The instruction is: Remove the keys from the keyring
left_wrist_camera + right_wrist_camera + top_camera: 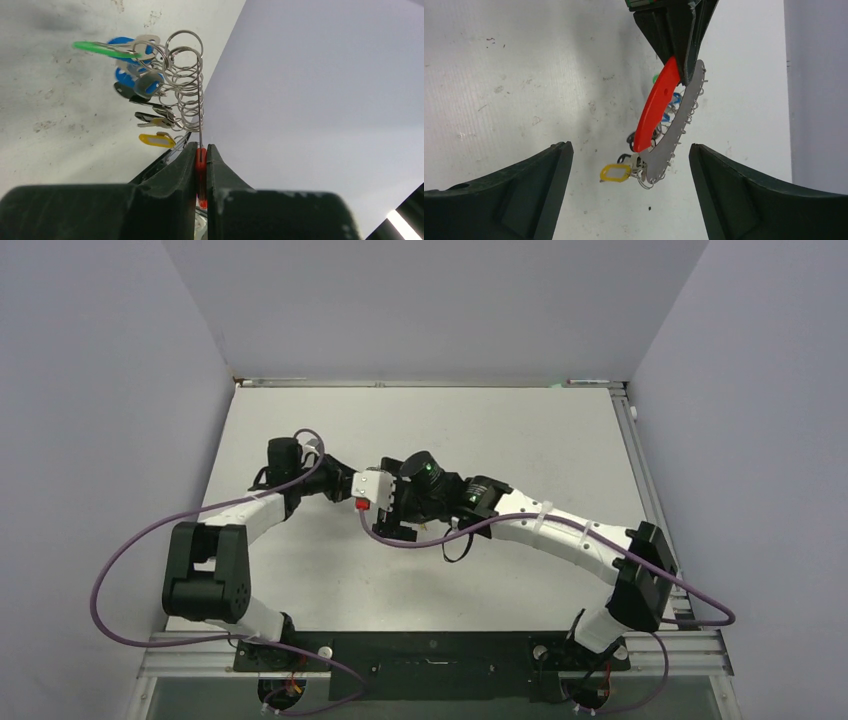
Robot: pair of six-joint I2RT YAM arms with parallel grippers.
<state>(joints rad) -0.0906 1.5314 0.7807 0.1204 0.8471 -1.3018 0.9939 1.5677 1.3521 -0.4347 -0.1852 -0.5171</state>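
Keyring [676, 131] hangs in the air over the middle of the table [520, 430], slightly nearer its left edge, and my left gripper [201, 150] is pinched tight on its red arc [655, 107]. Keys [142, 85] dangle from it on wire rings [187, 75] (blue, black, yellow, one green). My right gripper [630, 147] faces it with fingers spread wide, holding nothing.

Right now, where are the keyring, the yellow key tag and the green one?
keyring [655, 107]: right wrist view, on its red arc.
yellow key tag [146, 139]: left wrist view, on its left end.
green key tag [92, 47]: left wrist view, on the middle of its strip.
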